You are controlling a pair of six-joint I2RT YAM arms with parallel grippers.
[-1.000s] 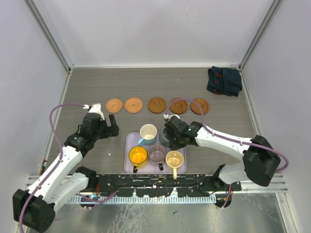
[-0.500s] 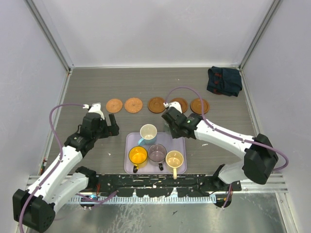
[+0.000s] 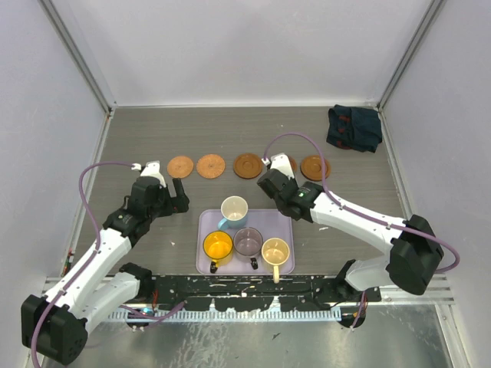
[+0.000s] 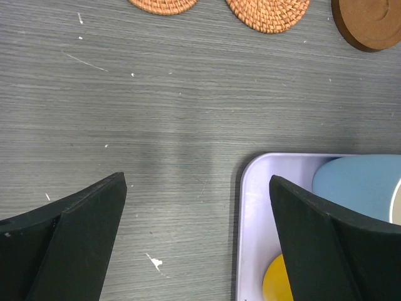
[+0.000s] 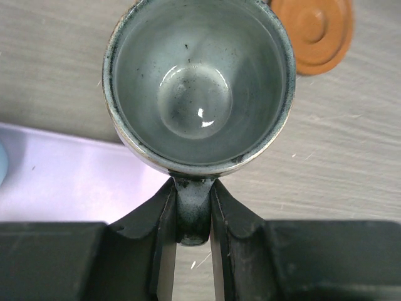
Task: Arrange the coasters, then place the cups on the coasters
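Several round brown coasters [image 3: 210,165] lie in a row across the table's middle; one [image 3: 287,163] is partly hidden by my right arm. My right gripper [image 5: 193,213] is shut on the handle of the grey-green metallic cup [image 5: 197,88], which it holds upright above the table just past the tray's far edge, near a coaster [image 5: 312,31]. In the top view that gripper [image 3: 270,182] covers the cup. The white-and-blue cup [image 3: 234,208], the orange cup [image 3: 218,245], the purplish cup [image 3: 248,241] and the cream cup [image 3: 275,251] stand on the lilac tray [image 3: 279,224]. My left gripper [image 4: 197,238] hangs open over bare table beside the tray's left rim [image 4: 247,188].
A dark folded cloth [image 3: 354,127] lies at the back right corner. White walls with metal posts close in the table on three sides. The arms' base rail runs along the near edge.
My right gripper has lifted the grey-green cup off the tray and carried it back toward the coaster row. The left arm has stayed put.
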